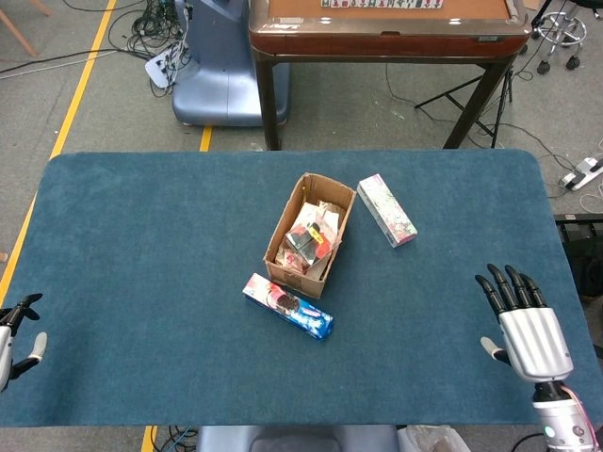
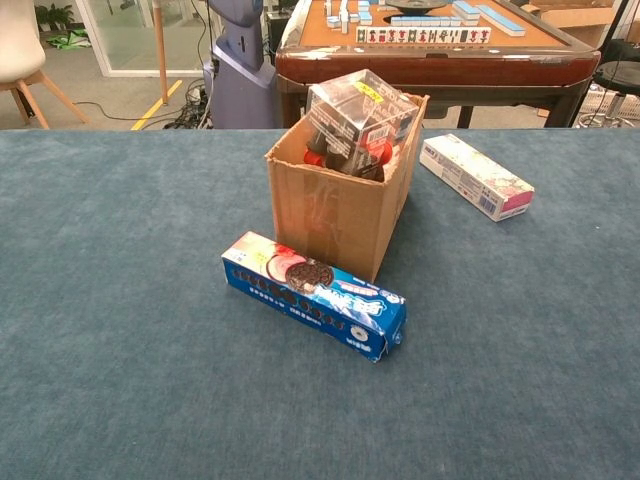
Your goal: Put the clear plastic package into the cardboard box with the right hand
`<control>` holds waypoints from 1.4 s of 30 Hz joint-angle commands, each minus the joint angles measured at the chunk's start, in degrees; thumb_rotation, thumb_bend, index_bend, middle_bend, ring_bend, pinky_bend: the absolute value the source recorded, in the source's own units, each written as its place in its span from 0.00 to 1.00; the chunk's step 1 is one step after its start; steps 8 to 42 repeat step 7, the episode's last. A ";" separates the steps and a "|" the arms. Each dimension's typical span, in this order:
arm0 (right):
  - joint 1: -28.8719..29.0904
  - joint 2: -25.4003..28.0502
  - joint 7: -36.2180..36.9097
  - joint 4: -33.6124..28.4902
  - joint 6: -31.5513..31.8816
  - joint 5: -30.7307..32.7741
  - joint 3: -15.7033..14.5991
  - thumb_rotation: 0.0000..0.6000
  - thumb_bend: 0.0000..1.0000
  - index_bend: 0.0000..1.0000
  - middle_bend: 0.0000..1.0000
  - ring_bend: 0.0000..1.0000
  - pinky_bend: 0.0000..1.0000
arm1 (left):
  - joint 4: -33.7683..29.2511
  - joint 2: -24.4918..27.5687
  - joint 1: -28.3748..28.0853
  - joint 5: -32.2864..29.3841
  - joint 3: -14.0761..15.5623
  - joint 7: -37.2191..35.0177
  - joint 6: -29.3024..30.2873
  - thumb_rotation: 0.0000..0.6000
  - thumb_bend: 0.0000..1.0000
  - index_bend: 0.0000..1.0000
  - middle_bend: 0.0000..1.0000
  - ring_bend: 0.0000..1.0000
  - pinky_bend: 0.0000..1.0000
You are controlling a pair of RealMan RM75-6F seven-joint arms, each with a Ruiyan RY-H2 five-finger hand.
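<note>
Blue felt table (image 1: 141, 264) carries the cardboard box (image 2: 335, 215), the clear plastic package (image 2: 355, 125) sitting in it and poking above its rim, while the empty right hand (image 1: 529, 330) hangs well apart, fingers spread.

Obstacles: cardboard box (image 1: 309, 235) at the bench (image 1: 141, 282) middle, clear plastic package (image 2: 357, 124) sticking out above its rim; blue cookie pack (image 1: 287, 306) just beside its near end; pink-and-white carton (image 1: 386, 209) near its far right.
Free room: bare bench toward the left and right edges.
</note>
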 commanded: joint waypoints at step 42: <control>-3.05 0.10 13.13 7.99 -0.64 -4.86 2.52 1.00 0.00 0.20 0.08 0.00 0.14 | -0.24 -0.66 -1.00 -0.83 0.70 1.99 -2.97 1.00 0.39 0.21 0.45 0.35 0.48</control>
